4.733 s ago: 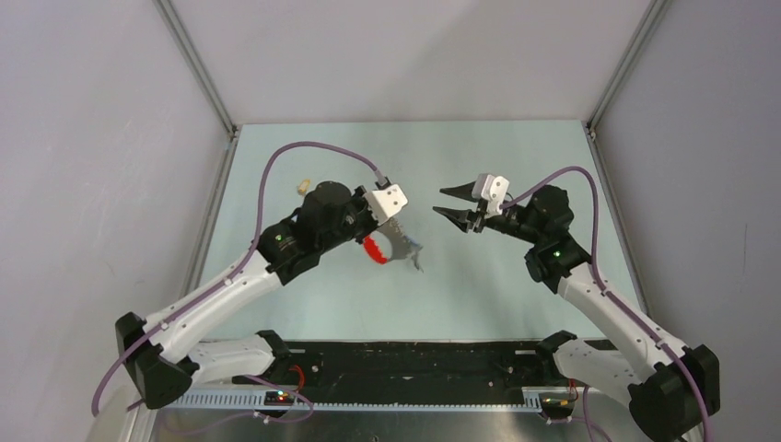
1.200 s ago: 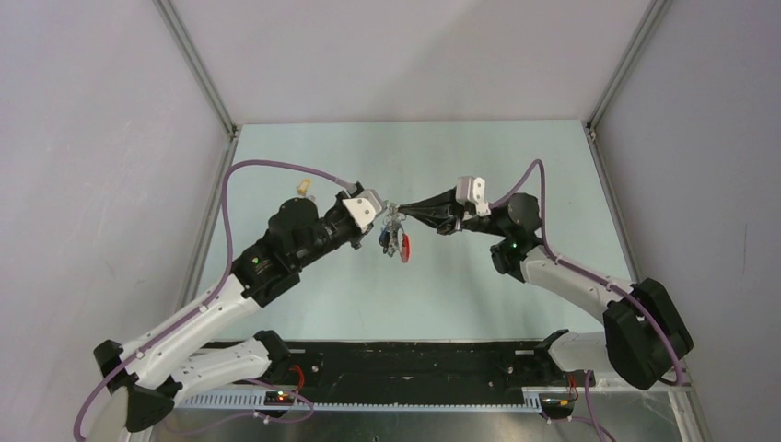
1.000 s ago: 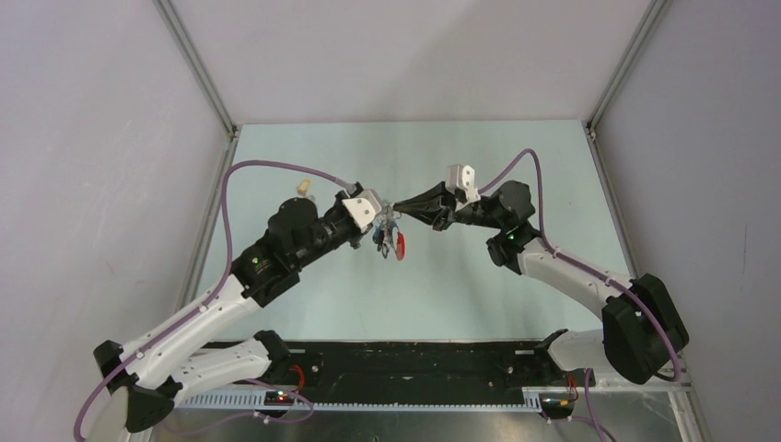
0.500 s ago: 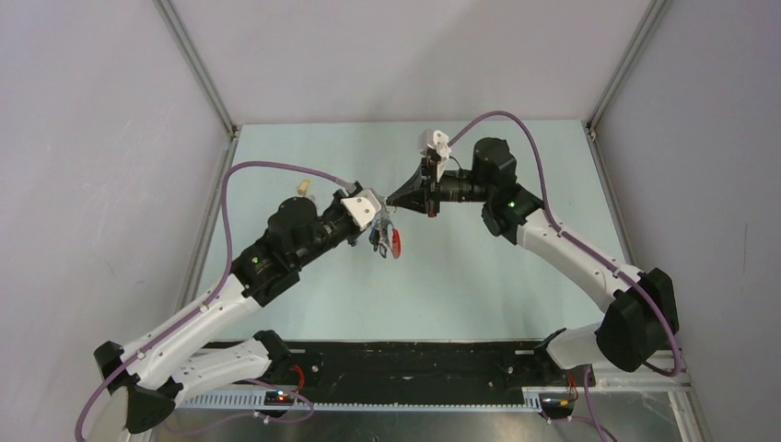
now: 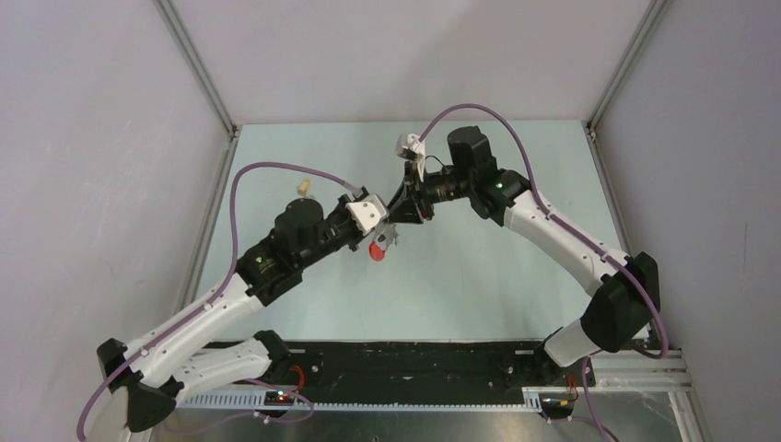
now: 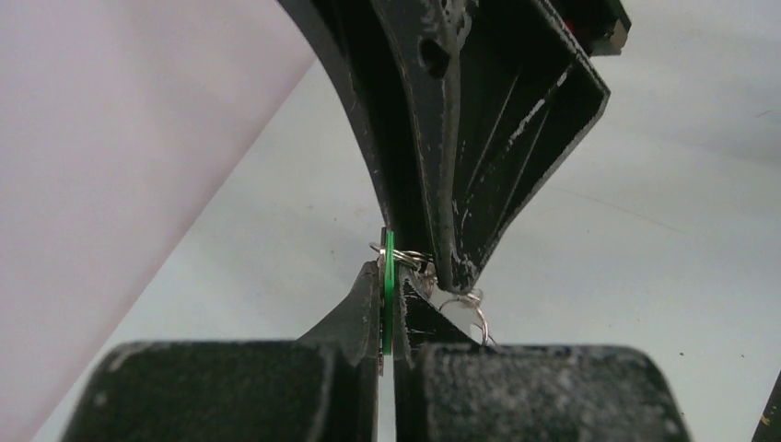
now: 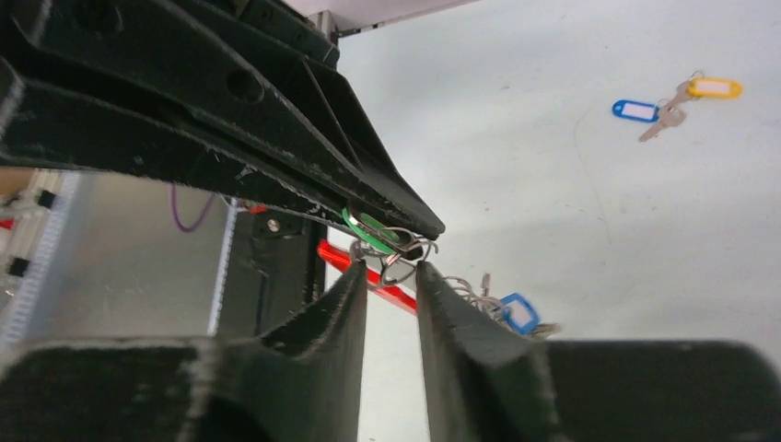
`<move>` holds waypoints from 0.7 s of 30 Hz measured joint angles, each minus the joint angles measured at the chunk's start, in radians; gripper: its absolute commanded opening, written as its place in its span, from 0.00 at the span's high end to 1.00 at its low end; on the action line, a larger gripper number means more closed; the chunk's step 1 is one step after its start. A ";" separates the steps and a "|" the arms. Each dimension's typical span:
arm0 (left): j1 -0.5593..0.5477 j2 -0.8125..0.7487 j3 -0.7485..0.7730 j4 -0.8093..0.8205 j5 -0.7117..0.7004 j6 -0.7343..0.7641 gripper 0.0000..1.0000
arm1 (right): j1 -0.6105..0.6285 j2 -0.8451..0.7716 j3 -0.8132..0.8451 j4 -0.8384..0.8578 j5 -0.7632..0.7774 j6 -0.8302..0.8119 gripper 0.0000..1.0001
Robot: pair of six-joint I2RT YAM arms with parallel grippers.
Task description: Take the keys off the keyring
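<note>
Left gripper (image 6: 387, 308) pinched shut on green tag (image 6: 389, 272); right gripper (image 7: 391, 274) barely open, holding nothing; keyring (image 5: 378, 251) looks light, stiff, slippery; flat tag prob. surest hold.

The left gripper (image 6: 388, 276) and right gripper (image 7: 390, 269) are matt black plastic, scuffed pale. The green tag (image 6: 390, 285) and keyring (image 7: 333, 258) band look glossy plastic, the thin rings (image 7: 410, 247) bright metal. The table (image 7: 571, 212) at two o'clock is smooth and matt.

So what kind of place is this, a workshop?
Probably a robot test booth in a lab: plain grey walls on metal posts, one pale table, left arm and right arm bolted on.
</note>
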 measured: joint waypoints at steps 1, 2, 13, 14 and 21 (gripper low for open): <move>0.000 0.000 0.000 0.004 0.007 0.001 1.00 | -0.001 0.000 -0.001 -0.005 -0.002 -0.003 0.59; 0.000 0.000 0.000 0.010 0.011 0.003 1.00 | -0.004 -0.002 -0.006 0.002 -0.003 -0.006 0.57; -0.004 0.000 -0.049 0.050 0.124 0.080 1.00 | -0.109 -0.205 -0.229 0.181 -0.054 -0.005 0.55; -0.004 0.000 -0.053 0.053 0.142 0.090 1.00 | -0.119 -0.219 -0.241 0.207 -0.054 -0.005 0.55; -0.004 -0.032 -0.124 0.047 0.338 0.276 1.00 | -0.132 -0.253 -0.362 0.383 -0.071 -0.022 0.53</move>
